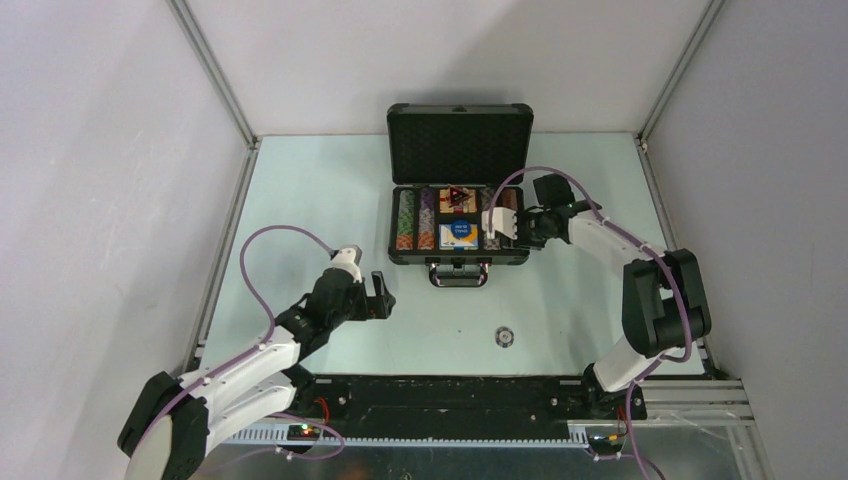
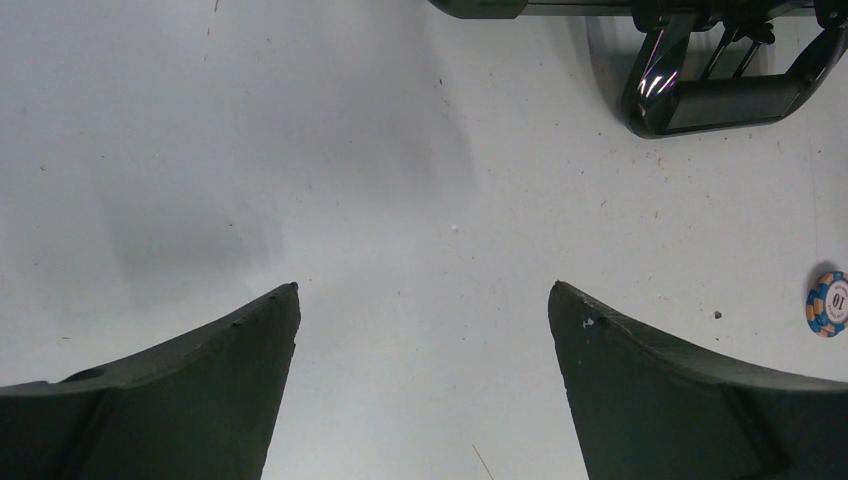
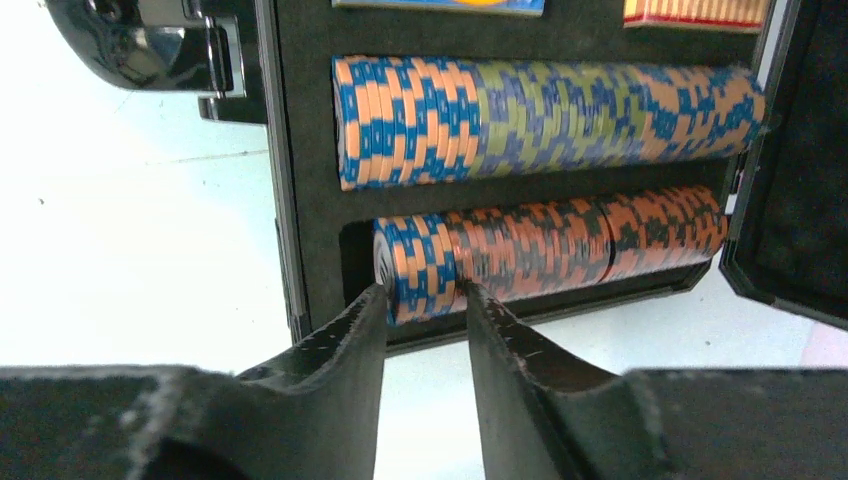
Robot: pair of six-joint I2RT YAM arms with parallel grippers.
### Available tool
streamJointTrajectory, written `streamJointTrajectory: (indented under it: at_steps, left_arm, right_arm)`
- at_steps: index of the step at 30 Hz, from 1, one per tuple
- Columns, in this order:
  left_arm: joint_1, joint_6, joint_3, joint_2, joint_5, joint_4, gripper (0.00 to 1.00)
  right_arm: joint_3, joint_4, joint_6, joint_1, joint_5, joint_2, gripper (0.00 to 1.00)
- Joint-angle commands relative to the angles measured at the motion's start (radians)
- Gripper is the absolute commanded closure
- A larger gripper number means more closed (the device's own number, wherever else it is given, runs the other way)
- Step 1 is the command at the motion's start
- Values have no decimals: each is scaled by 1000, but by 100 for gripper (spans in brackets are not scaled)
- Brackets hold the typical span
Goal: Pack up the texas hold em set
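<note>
The briefcase [image 1: 458, 140] is lying open at the far middle of the desk [image 1: 300, 200]. The right fingers [image 3: 340, 350] are pinching a few orange-and-blue chips [image 3: 420, 270] at the near end of its rightmost row. The left fingers [image 2: 230, 380] are hanging spread wide above the desk, 1 loose chip [image 1: 505, 337] lying nearby.

The table [image 1: 300, 200] is bare around one loose chip [image 1: 505, 337], but the open briefcase [image 1: 458, 145] blocks the far middle, with the right gripper [image 3: 425, 292] pinching its right chip row [image 3: 560, 250].
</note>
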Motion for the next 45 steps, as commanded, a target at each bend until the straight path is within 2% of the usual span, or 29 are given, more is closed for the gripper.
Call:
streamJointTrajectory:
  at_steps: [1,16,21,25,26,27,28,30,31,34,35,37,38,42,45]
  left_arm:
    - [7,23,40,3,9,40,2]
    - [6,24,42,7,9,42,2]
    - [7,24,42,8,9,41,2]
    - [7,23,42,7,8,41,1]
    - [7,23,42,7,8,40,2]
    - [7,24,42,7,8,41,2]
    - [7,25,42,7,7,40,2]
    - [8,24,42,5,7,42,2]
    - [7,24,42,5,7,40,2]
    - [8,25,42,2,8,41,2]
    - [8,24,42,2,8,40,2]
    - [8,24,42,3,8,41,2]
    - [8,24,43,3,7,40,2]
    - [9,24,43,5,7,41,2]
    - [9,24,45,12,6,40,2]
  right_arm:
    - [24,-28,-3,-14,3,-20,59]
    - [23,-7,26,-23,-52,-67,52]
    - [22,38,129,-23,-119,-135,49]
    - [-57,246,361,-8,-144,-234,42]
    - [-83,391,511,-2,-129,-277,40]
    - [-135,556,594,16,-65,-296,36]
    - [-169,615,765,26,-26,-331,35]
    - [-180,673,943,67,80,-376,34]
    - [-181,677,1072,103,194,-404,34]
    - [-178,605,1285,187,385,-472,31]
    - [-177,546,1418,198,428,-503,29]
    - [-176,430,1587,211,491,-553,15]
    - [-176,389,1629,213,523,-568,3]
    - [-176,104,1778,216,684,-636,1]
    - [-176,-19,1834,214,785,-676,1]
